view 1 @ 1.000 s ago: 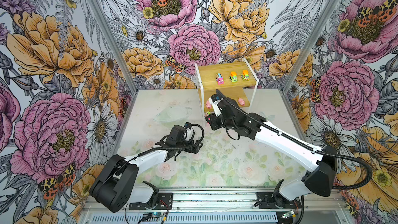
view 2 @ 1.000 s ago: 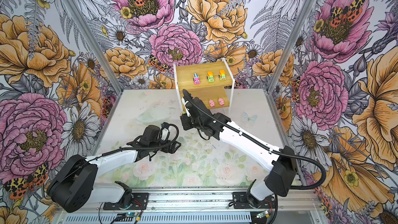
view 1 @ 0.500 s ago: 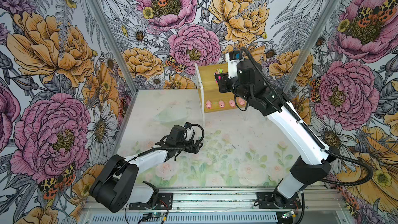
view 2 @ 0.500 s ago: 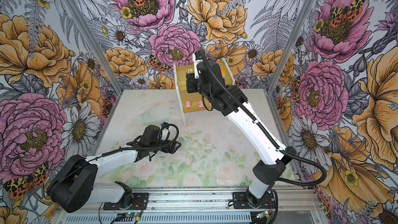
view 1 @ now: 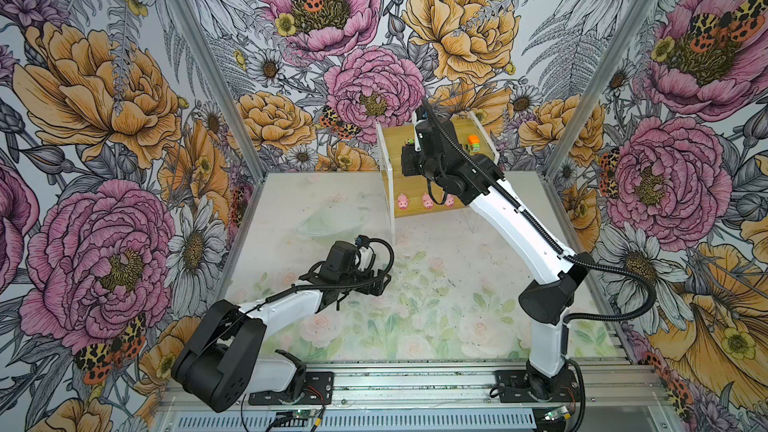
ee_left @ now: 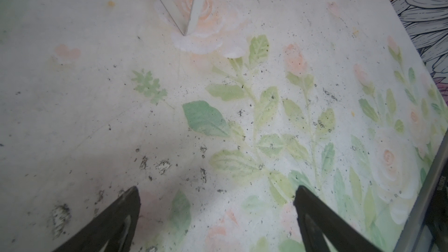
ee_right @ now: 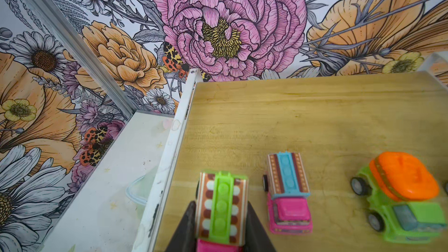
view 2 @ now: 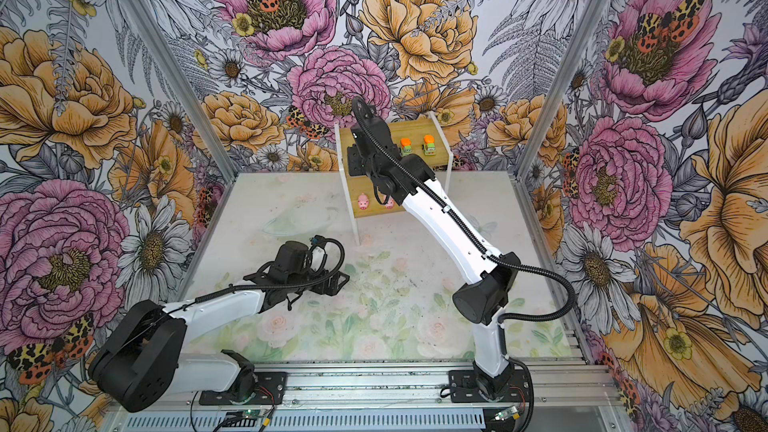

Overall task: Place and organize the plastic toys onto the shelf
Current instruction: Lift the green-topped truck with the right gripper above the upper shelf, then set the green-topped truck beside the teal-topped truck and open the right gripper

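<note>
Truck (ee_right: 221,204) in right jaws — beside shelf (ee_right: 315,117) edge.

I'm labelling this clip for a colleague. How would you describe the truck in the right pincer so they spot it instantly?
On the upper board of the bamboo shelf at the back wall, trucks line up. At the row's end by the white frame rail, the right pincer grips a pink truck with a green roof strip; the pink truck beside it has a blue one.
</note>
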Robot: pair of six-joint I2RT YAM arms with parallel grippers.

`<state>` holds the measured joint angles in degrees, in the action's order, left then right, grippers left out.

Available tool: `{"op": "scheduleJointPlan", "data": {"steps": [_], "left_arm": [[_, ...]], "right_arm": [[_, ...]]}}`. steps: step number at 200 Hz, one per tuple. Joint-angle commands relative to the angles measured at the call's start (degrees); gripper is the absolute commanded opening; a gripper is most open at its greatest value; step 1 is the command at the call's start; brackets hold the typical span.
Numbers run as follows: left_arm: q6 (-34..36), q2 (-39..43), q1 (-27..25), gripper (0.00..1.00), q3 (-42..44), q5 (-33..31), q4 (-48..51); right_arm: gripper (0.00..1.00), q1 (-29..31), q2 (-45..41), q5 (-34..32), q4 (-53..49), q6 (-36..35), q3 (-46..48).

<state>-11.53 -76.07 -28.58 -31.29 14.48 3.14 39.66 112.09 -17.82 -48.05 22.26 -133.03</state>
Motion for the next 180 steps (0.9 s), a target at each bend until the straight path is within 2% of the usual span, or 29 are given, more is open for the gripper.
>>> {"op": "scheduleJointPlan", "data": {"steps": [1,142,180], "left_arm": [[0.7,0.3,0.1,0.99,-0.9,0.9,-1.3],[0.8,-0.4,0.7,0.99,-0.8,1.0,-1.9],[0.7,-0.7,0.8,0.99,-0.8,1.1,-2.0]], "right_arm": [[0.15,-0.5,0.6,-0.5,0.1,1.8,-2.7],[0.15,-0.5,6.7,1.1,0.1,1.6,-7.0],[0.21,-0.6,7.5,1.1,0.1,1.6,-7.1]]}}
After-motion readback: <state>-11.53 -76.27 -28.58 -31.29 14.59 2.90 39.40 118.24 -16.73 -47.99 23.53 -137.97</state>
